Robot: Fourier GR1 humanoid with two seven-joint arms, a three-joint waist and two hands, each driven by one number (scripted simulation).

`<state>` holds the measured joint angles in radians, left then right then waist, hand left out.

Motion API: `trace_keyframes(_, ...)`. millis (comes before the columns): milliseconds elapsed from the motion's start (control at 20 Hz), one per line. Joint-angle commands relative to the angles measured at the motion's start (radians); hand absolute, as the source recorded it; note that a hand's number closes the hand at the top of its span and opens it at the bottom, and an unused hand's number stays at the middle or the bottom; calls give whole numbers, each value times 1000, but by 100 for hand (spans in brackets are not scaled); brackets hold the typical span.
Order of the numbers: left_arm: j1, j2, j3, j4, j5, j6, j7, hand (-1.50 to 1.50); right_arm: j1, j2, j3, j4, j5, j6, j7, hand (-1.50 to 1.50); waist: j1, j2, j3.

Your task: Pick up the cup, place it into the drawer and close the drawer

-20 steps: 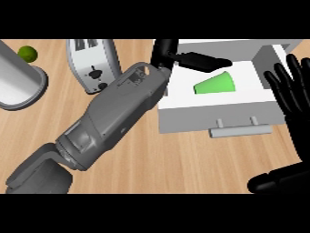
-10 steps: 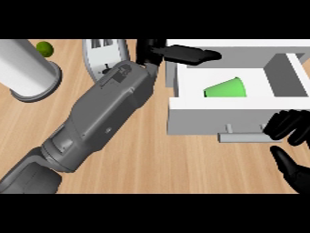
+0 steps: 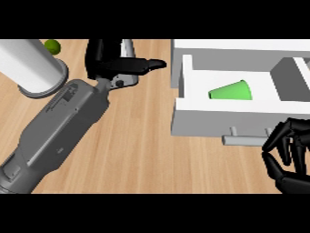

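Note:
A green cup (image 3: 232, 92) lies on its side inside the open white drawer (image 3: 211, 118), which juts out over the wooden counter. My left hand (image 3: 113, 63) hovers left of the drawer, clear of the cup, with its thumb pointing right and its fingers relaxed and holding nothing. Its grey forearm runs down to the lower left corner. My right hand (image 3: 295, 157) sits at the lower right, in front of the drawer's front panel. Its fingers are curled and end beside the right end of the grey handle (image 3: 243, 140). I see nothing held in it.
A tall white cylinder (image 3: 19, 63) on a grey base stands at the top left, with a small green fruit (image 3: 51, 44) behind it. A silver toaster (image 3: 127, 49) is partly hidden under my left hand. Bare wood lies in front of the drawer.
My left hand has drawn back leftward from over the drawer, leaving the cup inside. My right hand has come down from a raised open pose and curled at the drawer front.

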<state>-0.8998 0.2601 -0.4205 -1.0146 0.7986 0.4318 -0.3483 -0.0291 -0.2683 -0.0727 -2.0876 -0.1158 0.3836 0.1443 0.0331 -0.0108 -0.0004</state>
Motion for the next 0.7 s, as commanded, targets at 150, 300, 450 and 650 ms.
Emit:
trace_keyframes(150,289,142,8,-369,8,28,85,-150,-83,10,60,70,128,-37,68,150,7,2,0)
trace_keyframes(300,387,226,80,-413,29,-52,80,-150,4,-10,72,114,237,-6,-84,150,-14,7,1)
trace_keyframes(450,431,214,78,-416,39,-86,60,-150,-40,-58,143,198,418,-12,-184,150,-4,10,1)
trace_keyframes(650,561,247,88,-459,35,-160,0,-150,-52,-113,229,216,611,-48,-221,150,-4,9,0)
